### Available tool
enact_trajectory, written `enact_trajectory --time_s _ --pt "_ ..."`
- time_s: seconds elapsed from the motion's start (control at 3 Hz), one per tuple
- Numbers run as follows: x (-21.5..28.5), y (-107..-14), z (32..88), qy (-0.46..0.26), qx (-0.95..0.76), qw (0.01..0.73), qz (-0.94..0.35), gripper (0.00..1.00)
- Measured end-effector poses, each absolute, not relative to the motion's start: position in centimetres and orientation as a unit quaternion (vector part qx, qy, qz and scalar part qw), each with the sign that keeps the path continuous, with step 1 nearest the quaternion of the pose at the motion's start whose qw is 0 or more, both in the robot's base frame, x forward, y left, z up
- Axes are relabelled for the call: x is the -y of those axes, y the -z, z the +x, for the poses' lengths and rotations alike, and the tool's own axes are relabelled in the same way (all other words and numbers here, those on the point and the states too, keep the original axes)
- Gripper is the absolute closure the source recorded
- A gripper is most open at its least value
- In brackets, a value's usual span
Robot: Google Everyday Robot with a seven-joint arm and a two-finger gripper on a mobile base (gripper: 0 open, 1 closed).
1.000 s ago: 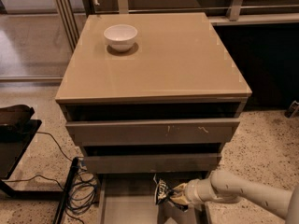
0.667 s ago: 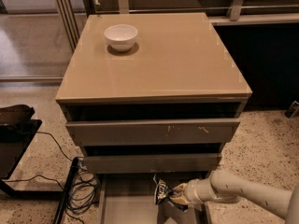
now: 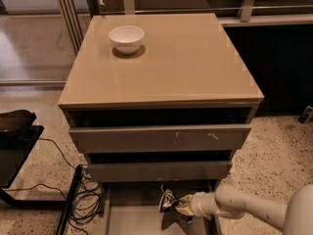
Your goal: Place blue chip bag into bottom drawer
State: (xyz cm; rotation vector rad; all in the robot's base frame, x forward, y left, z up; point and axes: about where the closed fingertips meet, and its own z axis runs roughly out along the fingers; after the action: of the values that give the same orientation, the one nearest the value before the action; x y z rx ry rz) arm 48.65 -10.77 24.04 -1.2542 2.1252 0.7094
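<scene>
The blue chip bag [image 3: 167,200] is a small dark crinkled bag with white lettering, held upright over the bottom drawer [image 3: 137,219]. The bottom drawer is pulled out at the foot of the taupe-grey cabinet [image 3: 166,67] and shows a flat grey floor and thin side walls. My gripper [image 3: 180,205] reaches in from the lower right on a white arm [image 3: 239,208] and is shut on the bag's right edge, just above the drawer floor near its back.
A white bowl [image 3: 126,37] sits on the cabinet top at the back left. Two grey-fronted drawers [image 3: 159,138] above stand slightly out. Black cables [image 3: 85,195] and a black stand [image 3: 14,146] lie on the speckled floor to the left.
</scene>
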Motion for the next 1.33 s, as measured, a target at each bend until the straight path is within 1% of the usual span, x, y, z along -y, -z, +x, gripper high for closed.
enact_trajectory --time_s 0.67,1.33 --pt "11.5 -18.0 50.8 -0.245 -0.82 0.319 -0.408 1.0" --pt "9.9 -15.3 52.1 -0.276 -0.792 0.361 -0.407 1.0"
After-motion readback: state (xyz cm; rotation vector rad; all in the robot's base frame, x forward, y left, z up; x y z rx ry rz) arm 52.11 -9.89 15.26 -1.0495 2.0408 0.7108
